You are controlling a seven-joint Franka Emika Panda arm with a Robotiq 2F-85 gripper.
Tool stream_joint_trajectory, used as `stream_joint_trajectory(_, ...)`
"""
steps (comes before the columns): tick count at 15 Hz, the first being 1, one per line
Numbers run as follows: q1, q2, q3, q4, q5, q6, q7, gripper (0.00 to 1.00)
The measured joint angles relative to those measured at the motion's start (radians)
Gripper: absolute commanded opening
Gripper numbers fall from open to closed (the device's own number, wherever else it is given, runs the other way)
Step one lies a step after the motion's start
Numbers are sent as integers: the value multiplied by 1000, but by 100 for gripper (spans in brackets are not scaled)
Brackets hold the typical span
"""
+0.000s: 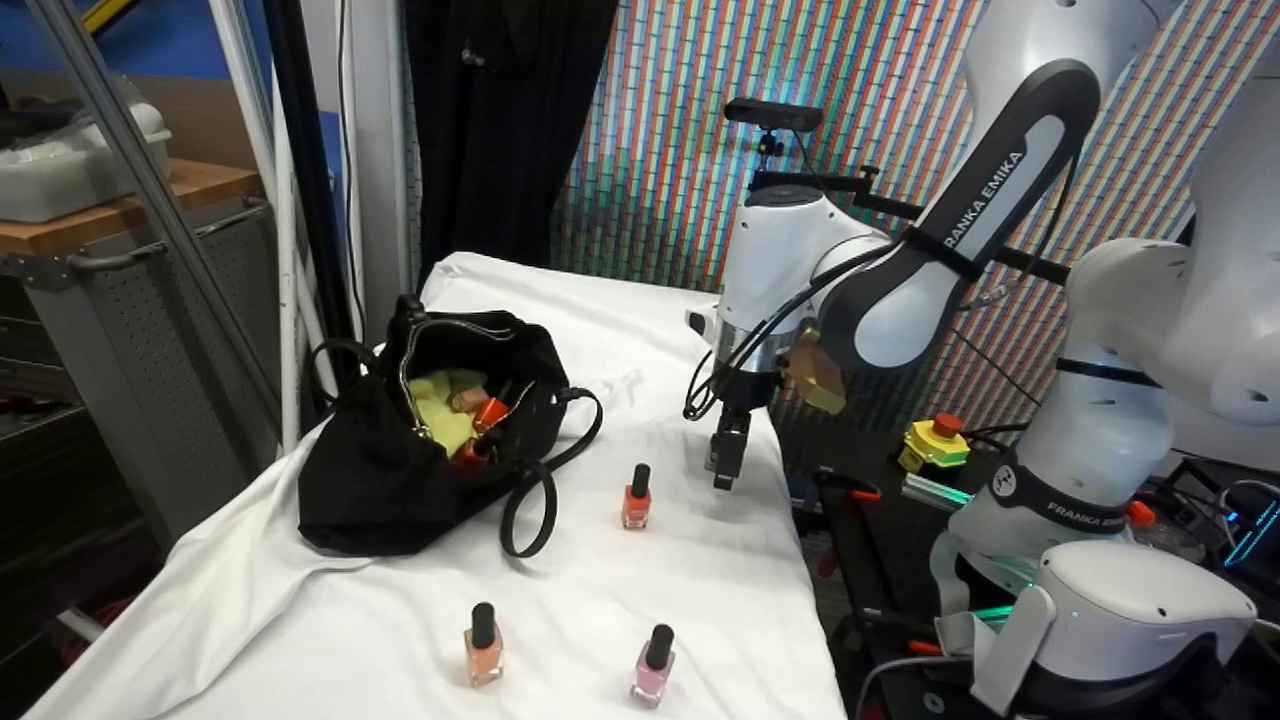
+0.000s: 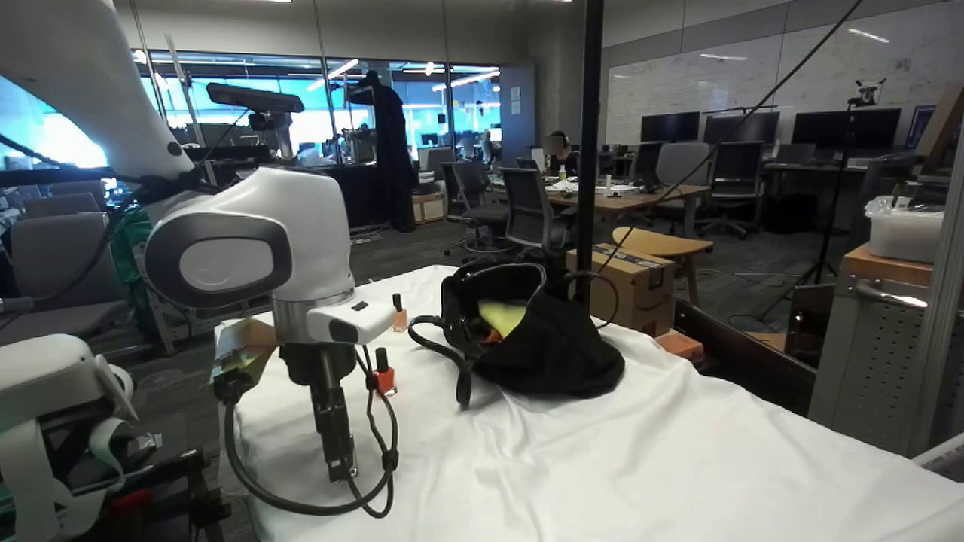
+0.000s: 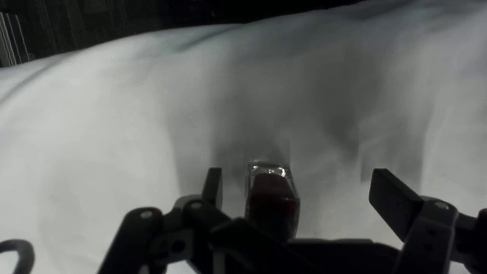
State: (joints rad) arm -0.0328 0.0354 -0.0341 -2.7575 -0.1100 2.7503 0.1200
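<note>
Jaws are apart, straddling the dark red bottle (image 3: 272, 201) on the white sheet (image 3: 106, 171); I see no contact from the gripper (image 3: 298, 175). Spread looks chosen to clear the glass on both sides, nothing clamped. Bottle sits off-centre, nearer the pad (image 3: 213, 186) at picture left in the wrist view, wider gap opposite. Rest of it hides behind the gripper (can't tell if it stands or lies, and can't pick it out in the exterior views).

Red-orange bottle (image 1: 636, 508), peach bottle (image 1: 485, 658) and pink bottle (image 1: 652, 683) stand on flat bases, well apart, which leaves finger room around each. Black bag (image 1: 390, 500) gapes my way, probably propped by the yellow cloth (image 1: 440, 400) and clutter (image 1: 490, 413) inside.

Edges: I'm near the sheet's robot-side edge; it crosses the top of my wrist view, dark beyond. Bagward there's more cloth, but the red-orange bottle and a strap (image 1: 551, 512) intrude. Looped cable (image 2: 316, 512) hangs by the gripper in an exterior view, possible snag.
</note>
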Motion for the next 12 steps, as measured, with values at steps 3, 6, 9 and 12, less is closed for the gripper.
stream_joint_trajectory(3, 0, 5, -5, 0, 0, 22, 1, 100)
stream_joint_trajectory(6, 0, 5, -6, 0, -2, 25, 7, 99)
stream_joint_trajectory(9, 0, 5, -6, 0, -7, 20, 14, 71)
stream_joint_trajectory(12, 0, 5, -7, 1, -55, 17, 51, 47)
